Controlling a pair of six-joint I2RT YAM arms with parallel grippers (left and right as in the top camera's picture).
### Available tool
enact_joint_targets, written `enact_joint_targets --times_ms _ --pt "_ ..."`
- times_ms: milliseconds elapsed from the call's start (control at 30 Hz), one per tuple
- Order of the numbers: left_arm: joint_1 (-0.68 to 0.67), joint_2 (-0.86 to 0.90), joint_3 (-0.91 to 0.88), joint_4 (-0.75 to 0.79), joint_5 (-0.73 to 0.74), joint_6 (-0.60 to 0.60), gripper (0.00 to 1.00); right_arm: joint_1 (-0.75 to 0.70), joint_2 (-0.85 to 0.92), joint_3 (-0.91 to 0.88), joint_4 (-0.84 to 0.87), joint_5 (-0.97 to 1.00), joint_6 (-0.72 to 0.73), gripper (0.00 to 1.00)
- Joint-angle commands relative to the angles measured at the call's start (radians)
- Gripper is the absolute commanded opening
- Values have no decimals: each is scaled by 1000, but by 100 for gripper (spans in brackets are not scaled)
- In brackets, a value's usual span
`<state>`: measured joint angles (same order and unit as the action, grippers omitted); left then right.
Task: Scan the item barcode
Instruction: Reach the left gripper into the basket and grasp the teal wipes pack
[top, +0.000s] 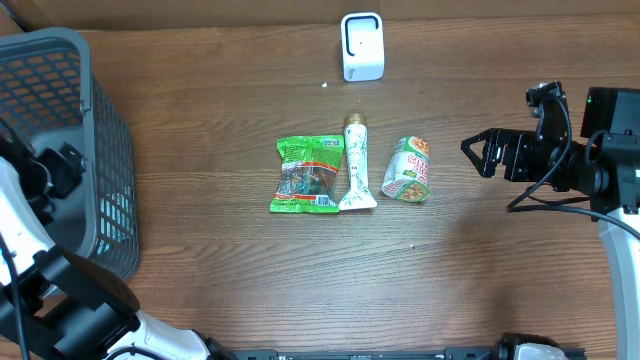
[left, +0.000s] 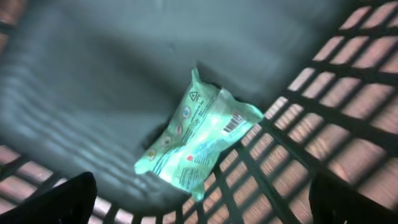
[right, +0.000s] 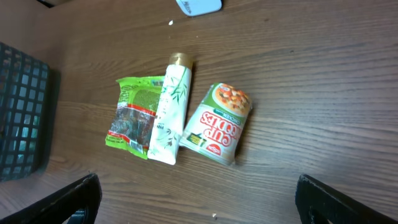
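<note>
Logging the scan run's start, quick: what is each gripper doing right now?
Left gripper: open, holding nothing.
Right gripper: open, holding nothing.

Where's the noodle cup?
In the overhead view, the noodle cup lies on its side mid-table, just right of the tube, between it and the open right gripper.
</note>
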<state>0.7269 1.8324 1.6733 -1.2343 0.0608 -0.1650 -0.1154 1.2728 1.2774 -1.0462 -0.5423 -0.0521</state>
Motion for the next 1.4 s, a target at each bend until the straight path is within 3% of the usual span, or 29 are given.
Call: enact_joint_targets --times_ms 0,233,467,533,633,667,733,900,1033,1167,1367 --pt "0 -5 -123 79 6 39 100 4 -2 24 0 2 -1 100" --pt "0 -5 -385 336 -16 38 97 4 -2 24 -5 2 -1 100" --pt "0 -5 -534 504 -21 38 91 4 -2 24 -13 2 -1 100" --pt "0 -5 -549 517 -28 38 79 4 -2 24 -13 2 -1 100" --pt "0 -5 -546 522 -32 38 49 4 -2 24 -14 2 -1 100" --pt "0 -5 -540 521 -32 38 44 4 -2 24 -14 2 -1 100" --pt "0 -6 -514 504 -23 38 45 4 -2 24 -14 1 -1 100" --pt "0 -8 -328 334 -15 38 43 4 -2 24 -13 1 -1 100" --pt "0 -8 -90 156 16 38 32 4 -2 24 -11 -2 -1 100" --pt "-2 -8 245 -39 80 37 30 4 -2 24 -11 -2 -1 100" --pt "-31 -10 674 -207 239 38 31 4 -2 24 -11 -2 -1 100"
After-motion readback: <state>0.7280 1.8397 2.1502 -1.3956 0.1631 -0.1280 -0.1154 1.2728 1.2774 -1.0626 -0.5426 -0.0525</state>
